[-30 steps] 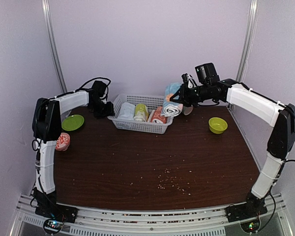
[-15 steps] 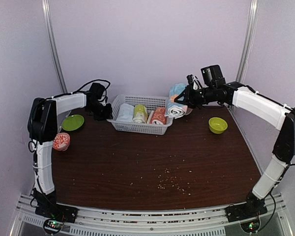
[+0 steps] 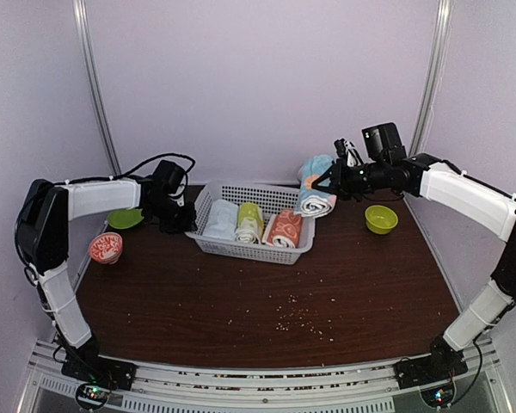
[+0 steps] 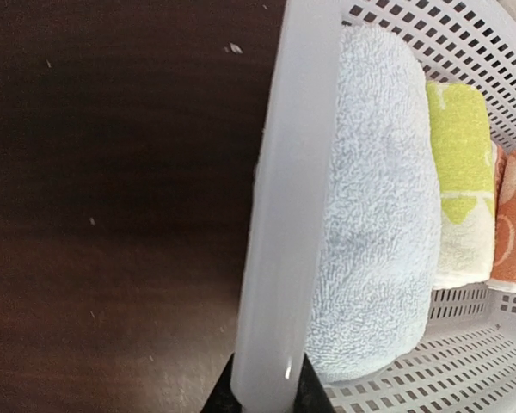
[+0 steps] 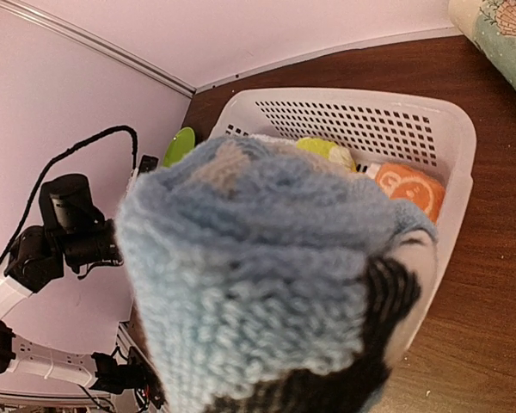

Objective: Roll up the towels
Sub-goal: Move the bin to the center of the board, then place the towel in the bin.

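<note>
My right gripper (image 3: 327, 182) (image 5: 327, 366) is shut on the rolled light blue towel (image 3: 315, 188) (image 5: 258, 275) and holds it in the air just past the right end of the white mesh basket (image 3: 208, 243) (image 5: 361, 120). The peach-orange towel (image 3: 284, 229) (image 4: 512, 224) (image 5: 408, 189) lies rolled in the basket's right part. My left gripper (image 3: 182, 222) (image 4: 267, 394) is shut on the basket's left rim (image 4: 279, 215).
A pale blue-white roll (image 3: 221, 219) (image 4: 378, 215) and a yellow-green roll (image 3: 249, 222) (image 4: 456, 172) also lie in the basket. A green bowl (image 3: 123, 218) and a red bowl (image 3: 105, 248) stand at the left, a lime bowl (image 3: 381, 218) at the right. Crumbs (image 3: 297, 314) dot the table's middle.
My left gripper has shut on the basket's rim and drawn the basket a little nearer. The right gripper has carried the blue towel slightly to the right.
</note>
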`<state>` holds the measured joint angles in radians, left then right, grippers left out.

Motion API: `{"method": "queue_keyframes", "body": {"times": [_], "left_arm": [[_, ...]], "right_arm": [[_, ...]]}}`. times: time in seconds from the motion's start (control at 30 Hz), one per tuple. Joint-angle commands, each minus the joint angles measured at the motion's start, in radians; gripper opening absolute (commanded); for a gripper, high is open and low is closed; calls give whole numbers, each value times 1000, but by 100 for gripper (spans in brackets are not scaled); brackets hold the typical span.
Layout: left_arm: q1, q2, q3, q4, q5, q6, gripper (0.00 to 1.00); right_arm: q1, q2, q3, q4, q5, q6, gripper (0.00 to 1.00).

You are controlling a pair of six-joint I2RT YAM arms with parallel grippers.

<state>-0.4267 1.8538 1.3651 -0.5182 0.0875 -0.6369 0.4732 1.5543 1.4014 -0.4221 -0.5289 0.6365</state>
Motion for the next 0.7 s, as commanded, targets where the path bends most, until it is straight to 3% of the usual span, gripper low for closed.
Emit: {"method": "queue_keyframes", "body": {"times": [0.0,0.37,0.67], "left_arm": [[-108,-120,-145,5,-39,-57,0],[-314,-334,-468,89,-122,-286,0],[-376,-429,-599,102,-151,-362,0]], "right_arm": [[25,-44,-54,22,-25,14,0],[145,-46,-211,132,-46,117,0],[193,51,-257,223,-62,233,0]]}}
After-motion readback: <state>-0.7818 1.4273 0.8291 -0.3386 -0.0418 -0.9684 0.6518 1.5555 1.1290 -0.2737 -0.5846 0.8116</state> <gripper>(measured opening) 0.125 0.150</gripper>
